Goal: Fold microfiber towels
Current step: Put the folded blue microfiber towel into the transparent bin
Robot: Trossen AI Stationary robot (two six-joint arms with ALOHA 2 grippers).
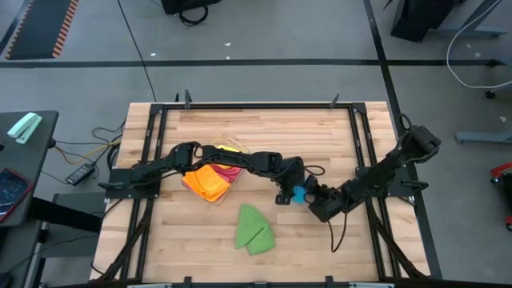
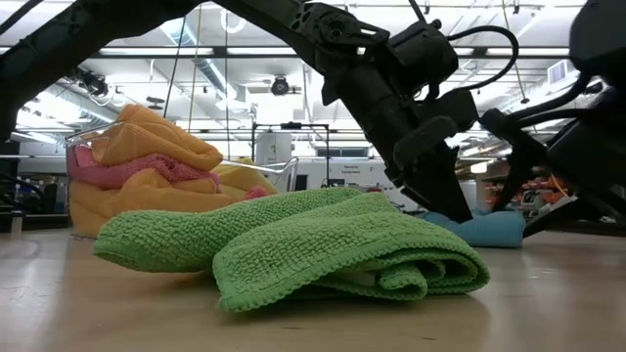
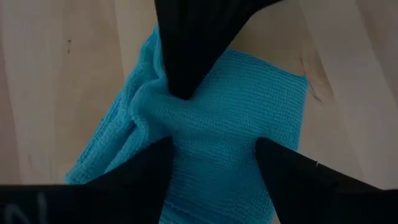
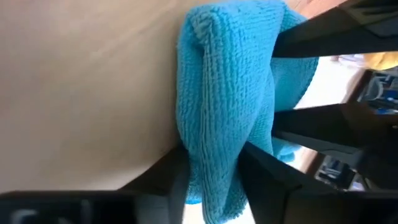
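Observation:
A blue towel lies bunched on the table right of centre, between my two grippers. My right gripper comes from the table's right and is closing on it. My left gripper is open and points down over the towel's left part, one finger on each side of a flat stretch of the cloth. A green towel lies folded on the table nearer the front edge. Orange, yellow and pink towels sit heaped in a clear tub. My left gripper's open fingertips stand down at the towel's flat part; whether they touch the cloth I cannot tell. My right gripper is closing on a raised fold of the blue towel between its two fingers, slanting down from the table's right. The cloth gathers into creases at the fold. The rest of the towel lies on the table.
The tub stands left of centre under my left arm. The green towel lies close in front of both grippers. Bare wood shows at the far side, and the table's black frame rails run along the sides.

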